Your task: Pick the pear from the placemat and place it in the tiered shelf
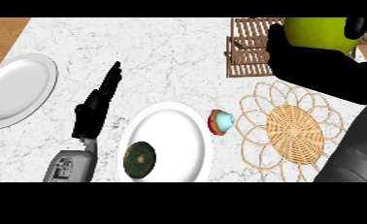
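Glossy green pear (320,32) in right hand (309,69), slatted wooden shelf (247,57)

**Pear held up near the shelf**

The right hand (315,70) is curled round the green pear (319,31) at the view's top right, partly over the slatted wooden tiered shelf (247,48). Below them the woven placemat (290,131) lies on the marble counter (172,53). Just left of it is a small colourful object (221,122), then a white plate (179,121) carrying a dark green round thing (140,160). The left hand (93,111), fingers straight, lies between that plate and a second plate (22,87) at the left edge.
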